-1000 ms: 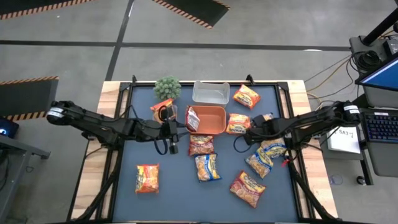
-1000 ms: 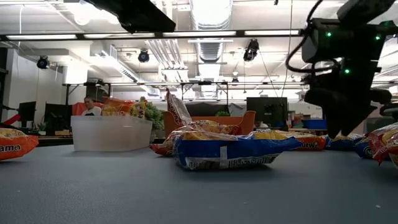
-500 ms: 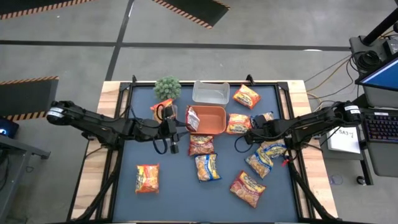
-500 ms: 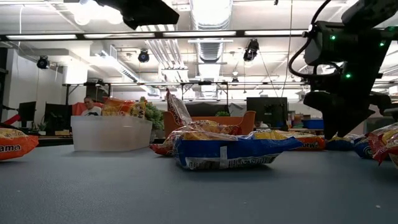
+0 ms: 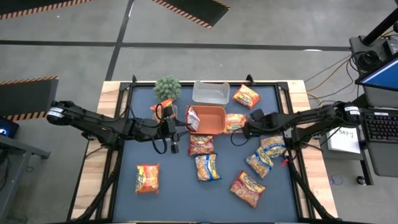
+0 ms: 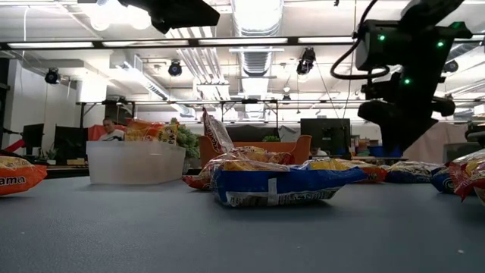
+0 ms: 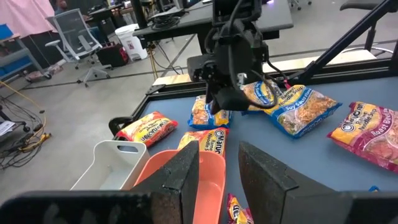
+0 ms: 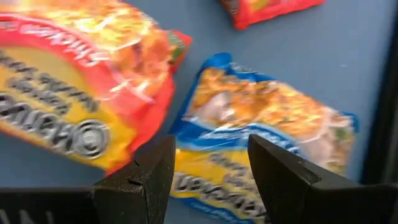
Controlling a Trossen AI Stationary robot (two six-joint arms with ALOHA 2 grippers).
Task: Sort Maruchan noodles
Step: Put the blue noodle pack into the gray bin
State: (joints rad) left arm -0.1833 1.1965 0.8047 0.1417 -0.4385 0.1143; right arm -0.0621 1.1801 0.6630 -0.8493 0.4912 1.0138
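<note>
On my dark desk (image 5: 174,193) the noodle packets (image 5: 206,167) lie scattered around the orange tray (image 5: 211,119) (one red packet (image 5: 192,118) leans inside it). My right end effector (image 5: 245,129) hovers open over a blue packet (image 5: 234,122) near the tray. My left end effector (image 5: 179,129) sits empty at the tray's other side, fingers slightly parted.

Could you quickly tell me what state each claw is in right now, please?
Left claw: open, holding nothing, by the orange tray.
Right claw: open, empty, above a blue packet.
</note>
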